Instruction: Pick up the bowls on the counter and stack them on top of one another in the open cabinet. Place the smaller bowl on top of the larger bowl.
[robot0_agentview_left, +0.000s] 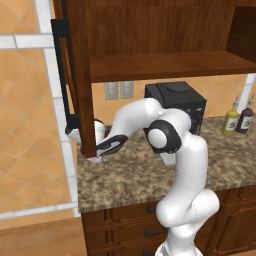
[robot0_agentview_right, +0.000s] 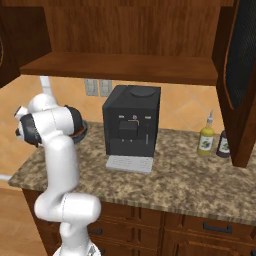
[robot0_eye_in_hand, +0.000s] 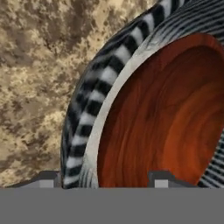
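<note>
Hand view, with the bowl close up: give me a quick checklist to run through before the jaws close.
1. Gripper straddles the rim: ok, one tip is outside the larger bowl, the other inside it.
2. Jaws open: ok.
3. Smaller bowl nested in the larger one: looks so, cannot tell for sure.
4. Bowl resting on the counter: ok.
5. Free shelf in the open cabinet: ok.
6. Clearance from the cabinet door beside the hand: cannot tell.
</note>
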